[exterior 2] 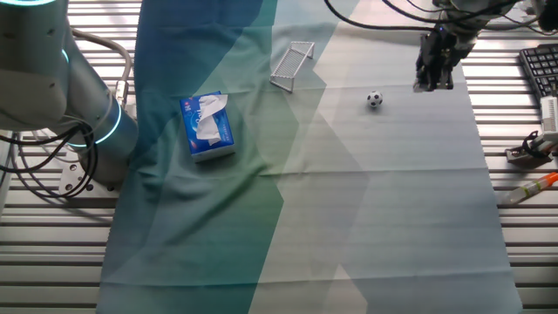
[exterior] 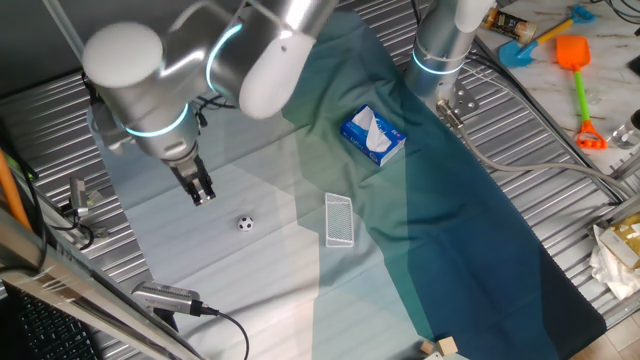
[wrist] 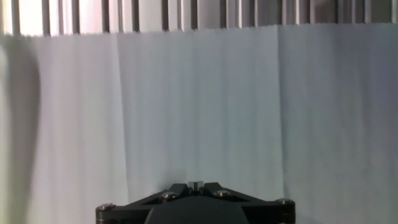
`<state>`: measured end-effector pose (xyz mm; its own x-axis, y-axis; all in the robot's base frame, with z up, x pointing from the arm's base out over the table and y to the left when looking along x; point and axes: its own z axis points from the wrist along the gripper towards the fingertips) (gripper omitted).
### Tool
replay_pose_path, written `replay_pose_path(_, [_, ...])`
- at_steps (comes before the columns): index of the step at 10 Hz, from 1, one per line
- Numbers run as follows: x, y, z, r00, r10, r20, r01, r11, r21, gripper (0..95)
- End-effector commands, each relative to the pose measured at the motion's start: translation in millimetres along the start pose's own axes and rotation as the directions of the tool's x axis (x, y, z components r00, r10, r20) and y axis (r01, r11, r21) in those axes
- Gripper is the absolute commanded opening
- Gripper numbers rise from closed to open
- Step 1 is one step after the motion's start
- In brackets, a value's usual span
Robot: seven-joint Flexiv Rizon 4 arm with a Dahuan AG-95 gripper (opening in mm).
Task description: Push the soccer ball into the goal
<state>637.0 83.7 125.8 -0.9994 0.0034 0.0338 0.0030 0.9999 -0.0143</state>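
While end effector [exterior: 203, 196] hangs fingers pressed together, gripping nothing, soccer ball [exterior: 245, 223] lies just beside on pale cloth, between it and goal [exterior: 340, 220] mid-tabletop; push line runs ball-to-goal.

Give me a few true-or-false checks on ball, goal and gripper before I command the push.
1. The soccer ball lies between the gripper and the goal. True.
2. The ball is already inside the goal. False: it sits on the cloth, apart from the goal.
3. The gripper holds the ball. False: it is beside the ball, holding nothing.
4. The tissue box lies apart from the goal. True.
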Motion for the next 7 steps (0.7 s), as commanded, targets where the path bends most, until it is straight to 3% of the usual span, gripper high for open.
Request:
replay_pose_path(1, [-0.7, 0.6, 9.7, 1.0, 0.0, 0.01, 0.0, 1.0, -0.005, 0.0])
replay_pose_path(5, [1.4, 4.0, 36.8, 0.999, 0.01, 0.039, -0.009, 1.0, -0.013, 0.0])
replay_pose_path(7, [2.4, 5.3, 43.3, 0.999, 0.015, 0.041, -0.014, 1.0, -0.013, 0.0])
